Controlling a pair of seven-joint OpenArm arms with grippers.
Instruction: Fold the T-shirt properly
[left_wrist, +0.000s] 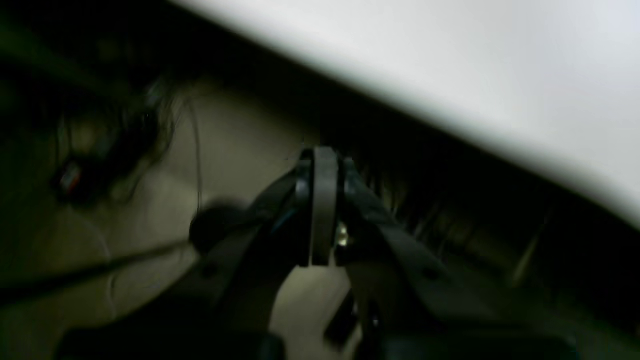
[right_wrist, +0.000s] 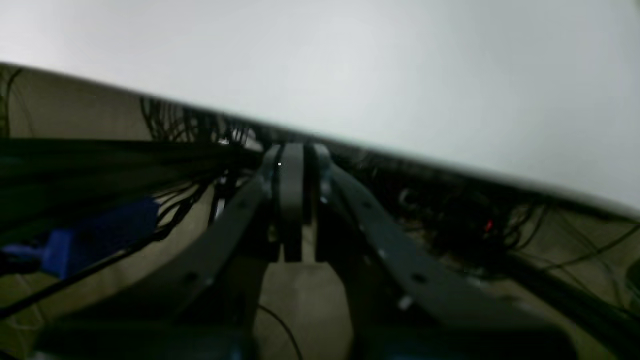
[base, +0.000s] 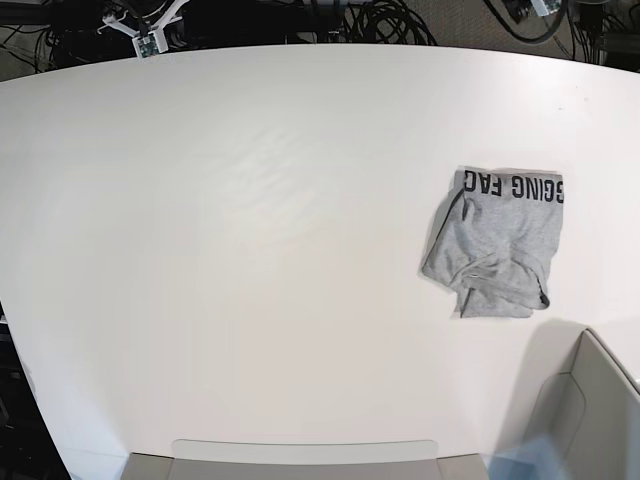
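A white table (base: 250, 250) fills the base view; dark cables (base: 380, 20) crowd the floor beyond its far edge, and a grey box corner (base: 590, 410) rises at the lower right. Both grippers appear only partly in this view, at its top edge.

Right wrist view: the right gripper (right_wrist: 292, 155) hangs off the table, its fingers (right_wrist: 291, 200) pressed together with nothing between them. Above the fingertips runs the pale table edge (right_wrist: 350, 75); to the left of the fingers lie dark cables and a blue object (right_wrist: 95, 240), blurred; to their right, more tangled cables over a beige floor (right_wrist: 575, 240).

Left wrist view: the left gripper (left_wrist: 324, 155) is likewise off the table, fingers (left_wrist: 324, 210) closed flat against each other and empty. The white table (left_wrist: 450, 60) slants across the frame above and right of the fingertips; beige floor (left_wrist: 235, 140) shows to their left. The view is dim and blurred.

The shirt (base: 495, 245) lies on the right part of the table, away from both grippers, folded into a rough, rumpled rectangle. Black capital lettering (base: 512, 186) runs along its far edge, seen upside down; its near edge is bunched and uneven.
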